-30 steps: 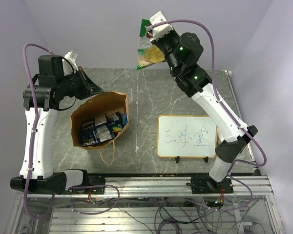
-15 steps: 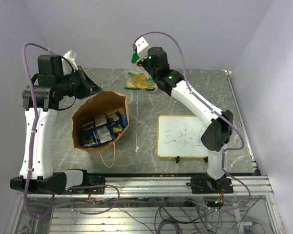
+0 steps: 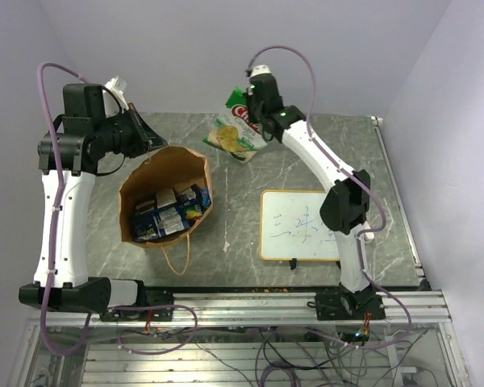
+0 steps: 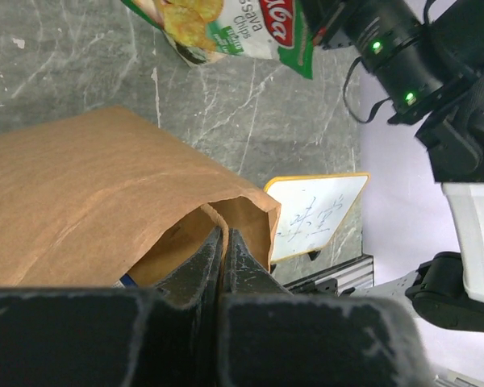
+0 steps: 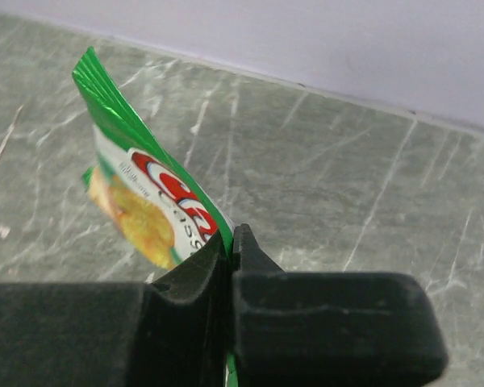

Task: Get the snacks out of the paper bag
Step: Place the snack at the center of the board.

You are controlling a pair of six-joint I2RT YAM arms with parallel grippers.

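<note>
From above, we see the paper bag (image 3: 195, 165) standing open on the grey marbled table (image 3: 242, 242), toward 9 o'clock of the tabletop. Its mouth faces up and a thin string handle (image 3: 176, 260) trails out from its near side toward 6 o'clock. Inside we can make out several small packets (image 3: 168, 214), mostly blue and white, lying in a heap at the bottom. We cannot tell them apart one by one.

The left gripper (image 4: 224, 242) sits at the bag's rim on the 11 o'clock side. In the left wrist view its two fingers are pressed together with the bag's other string handle pinched between them.

The right gripper (image 5: 230, 242) reaches out to 12 o'clock, at the far edge of the table. Its fingers are clamped tight on the upper edge of a green chips bag (image 3: 236, 131) with a red and white logo. This bag is outside the paper bag, at about 1 o'clock from it and well apart. It hangs tilted from the grip with its lower end low over the stone. We cannot tell whether it touches the surface.

An orange-framed whiteboard (image 3: 306, 226) stands propped up toward 4 o'clock, apart from both bags.
</note>
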